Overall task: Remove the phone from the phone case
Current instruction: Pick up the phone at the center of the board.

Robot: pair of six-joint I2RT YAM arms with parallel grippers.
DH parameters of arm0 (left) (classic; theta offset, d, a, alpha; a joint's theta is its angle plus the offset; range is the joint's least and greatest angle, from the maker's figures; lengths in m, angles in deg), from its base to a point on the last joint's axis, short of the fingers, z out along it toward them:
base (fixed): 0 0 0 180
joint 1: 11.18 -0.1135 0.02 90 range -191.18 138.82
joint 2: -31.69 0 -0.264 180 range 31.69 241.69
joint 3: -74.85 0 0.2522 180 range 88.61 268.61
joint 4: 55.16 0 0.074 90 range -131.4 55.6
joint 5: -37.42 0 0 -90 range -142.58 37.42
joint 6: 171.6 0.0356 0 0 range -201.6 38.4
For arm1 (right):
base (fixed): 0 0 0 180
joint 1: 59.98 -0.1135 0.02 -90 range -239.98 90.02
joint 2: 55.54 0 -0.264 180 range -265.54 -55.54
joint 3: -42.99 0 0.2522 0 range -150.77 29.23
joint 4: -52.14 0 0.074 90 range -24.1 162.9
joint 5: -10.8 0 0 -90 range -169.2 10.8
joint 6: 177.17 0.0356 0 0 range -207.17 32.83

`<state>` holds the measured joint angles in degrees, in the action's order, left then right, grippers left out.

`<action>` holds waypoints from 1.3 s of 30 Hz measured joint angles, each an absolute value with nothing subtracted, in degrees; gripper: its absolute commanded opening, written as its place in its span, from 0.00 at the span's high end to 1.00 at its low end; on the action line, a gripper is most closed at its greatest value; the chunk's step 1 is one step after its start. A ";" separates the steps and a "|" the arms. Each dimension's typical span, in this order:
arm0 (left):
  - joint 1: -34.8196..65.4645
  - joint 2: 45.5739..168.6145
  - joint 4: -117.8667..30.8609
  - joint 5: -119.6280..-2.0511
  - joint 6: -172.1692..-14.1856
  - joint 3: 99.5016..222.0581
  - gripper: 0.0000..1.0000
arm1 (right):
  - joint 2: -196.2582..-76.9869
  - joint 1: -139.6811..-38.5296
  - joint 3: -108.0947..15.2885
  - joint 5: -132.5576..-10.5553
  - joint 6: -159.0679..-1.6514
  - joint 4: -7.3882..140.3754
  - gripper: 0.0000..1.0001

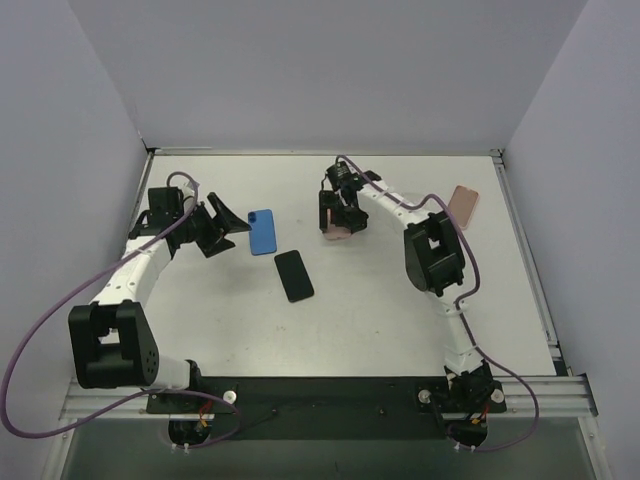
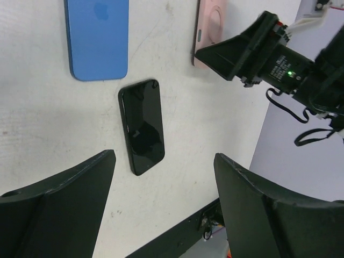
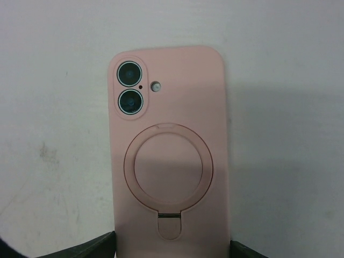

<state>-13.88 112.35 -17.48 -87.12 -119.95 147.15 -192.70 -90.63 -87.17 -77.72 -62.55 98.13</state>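
Observation:
A pink phone case (image 3: 172, 156) with a ring stand lies back-up on the white table (image 1: 380, 300). The phone sits inside it, and only its two camera lenses (image 3: 129, 88) show. My right gripper (image 3: 172, 248) straddles the case's lower end, a dark finger (image 3: 102, 246) against each long edge. In the top view the right gripper (image 1: 340, 220) stands over the case (image 1: 338, 235) at the back middle. My left gripper (image 1: 232, 222) hovers open at the left with nothing between its fingers (image 2: 80, 183), as the left wrist view of the gripper (image 2: 164, 156) shows.
A blue phone (image 1: 262, 231) lies face-down beside the left gripper, and a black phone (image 1: 294, 275) lies screen-up just in front of it. Another pink flat object (image 1: 463, 205) rests at the back right. Grey walls enclose the table on three sides.

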 measured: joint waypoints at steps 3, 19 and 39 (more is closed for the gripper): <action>-12.83 112.37 -18.46 -87.52 -121.48 143.92 0.15 | -185.47 -90.48 -75.56 -73.63 -61.20 94.50 1.00; 9.25 120.88 -37.41 -89.51 -134.96 137.08 0.15 | -153.30 -90.61 -29.36 -57.74 -52.45 76.77 1.00; 19.70 137.92 -46.20 -86.36 -140.62 144.42 0.50 | -142.30 -93.74 -20.22 -51.54 -50.38 73.34 1.00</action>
<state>19.70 137.92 -46.20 -86.36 -140.62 144.42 -142.30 -93.74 -20.22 -51.54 -50.38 73.34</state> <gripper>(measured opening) 0.621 0.706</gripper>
